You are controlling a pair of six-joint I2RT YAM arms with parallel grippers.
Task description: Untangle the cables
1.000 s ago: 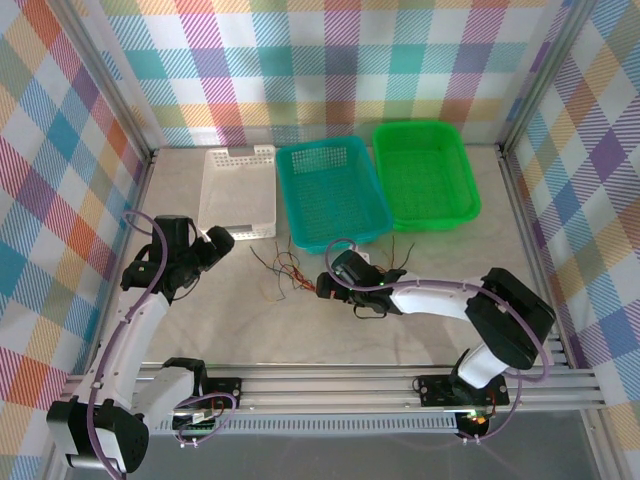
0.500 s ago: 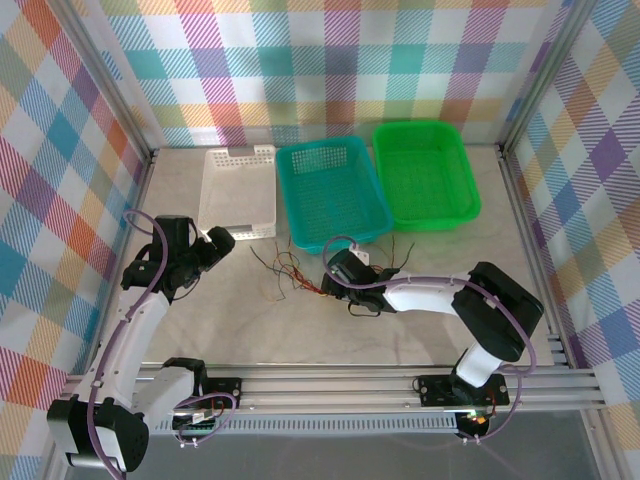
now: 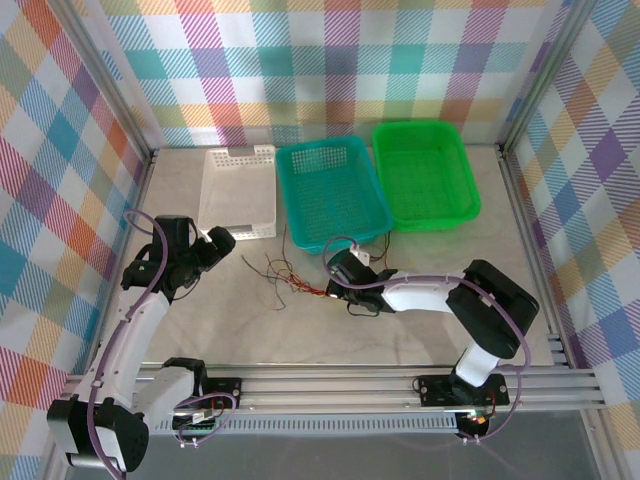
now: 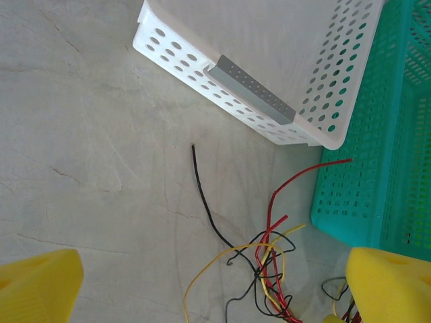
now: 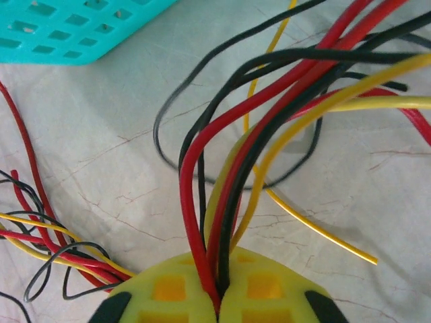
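The cables (image 3: 292,277), thin red, yellow and black wires, lie tangled on the table in front of the teal basket. My right gripper (image 3: 335,286) is at the tangle's middle. In the right wrist view it (image 5: 219,299) is shut on a bundle of red, black and yellow cables (image 5: 269,101) that fan out from between the yellow fingers (image 5: 168,289). My left gripper (image 3: 216,244) hovers left of the tangle, open. In the left wrist view its fingers (image 4: 37,286) stand wide apart above the table, with the cables (image 4: 269,259) lying below between them, untouched.
Three baskets stand in a row at the back: white (image 3: 238,190), teal (image 3: 332,190) and green (image 3: 425,172). The white basket's corner (image 4: 222,74) and the teal basket's wall (image 4: 377,168) are close beyond the left gripper. The teal rim (image 5: 67,27) is near the right gripper.
The right arm's elbow has swung left and its gripper has shifted slightly with the bundle. The loose strands have spread a little to the left. The left arm has not moved.
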